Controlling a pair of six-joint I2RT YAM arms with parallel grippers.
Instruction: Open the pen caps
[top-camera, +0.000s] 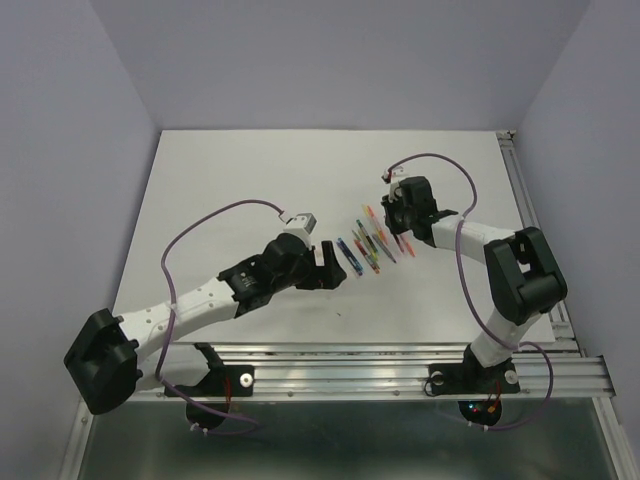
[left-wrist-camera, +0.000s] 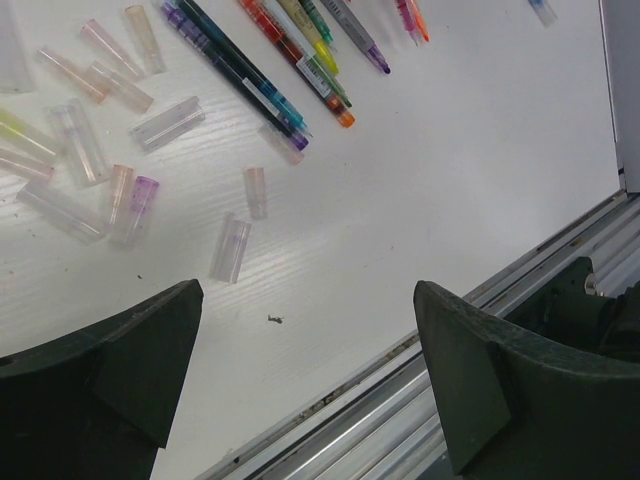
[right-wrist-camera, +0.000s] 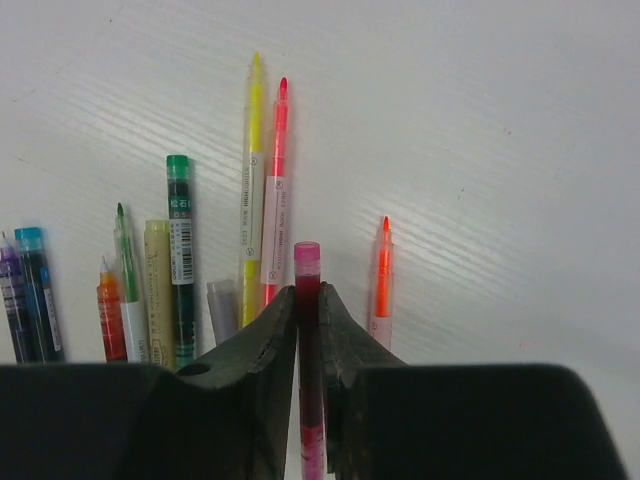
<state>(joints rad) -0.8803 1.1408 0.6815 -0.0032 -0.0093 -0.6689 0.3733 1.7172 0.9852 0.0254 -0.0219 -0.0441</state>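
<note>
In the right wrist view my right gripper (right-wrist-camera: 308, 300) is shut on a magenta pen (right-wrist-camera: 307, 262), whose end pokes out past the fingertips. Several uncapped pens (right-wrist-camera: 251, 180) lie in a row on the white table beside it, with an orange one (right-wrist-camera: 383, 270) to the right. In the left wrist view my left gripper (left-wrist-camera: 310, 340) stands wide open with nothing between its fingers. Several pale translucent pen caps (left-wrist-camera: 232, 247) lie scattered beyond it at the left. From above, the left gripper (top-camera: 325, 262) sits left of the pen row (top-camera: 368, 245) and the right gripper (top-camera: 392, 210) at its far right.
The table's front edge and aluminium rail (left-wrist-camera: 420, 400) run just below the left gripper. A small dark speck (left-wrist-camera: 274, 319) lies on the table near it. More pens (left-wrist-camera: 250, 75) lie at the top of the left wrist view. Grey walls enclose the table (top-camera: 230, 190).
</note>
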